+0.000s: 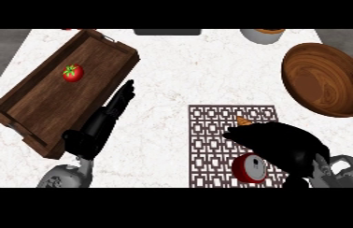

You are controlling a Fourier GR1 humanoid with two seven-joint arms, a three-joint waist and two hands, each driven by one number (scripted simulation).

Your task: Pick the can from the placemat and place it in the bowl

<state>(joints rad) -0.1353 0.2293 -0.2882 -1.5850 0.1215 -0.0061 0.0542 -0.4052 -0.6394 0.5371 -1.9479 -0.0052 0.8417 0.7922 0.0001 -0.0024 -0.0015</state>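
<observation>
On the placemat (pixel 221 143), the can (pixel 250 167) shows its round end upward; right robot hand (pixel 279 145) arches over it, fingers spread, grasping nothing visible.

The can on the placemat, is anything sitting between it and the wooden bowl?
Nothing visible does. The can lies on the placemat under the right hand, and only bare counter separates the mat from the wooden bowl.

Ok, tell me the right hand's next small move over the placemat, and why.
Probably lower the right robot hand toward the red cylindrical can and curl round it. The can lies on the brown patterned placemat, partly under the hand, apparently not yet grasped, and the round wooden bowl waits to the right.
</observation>
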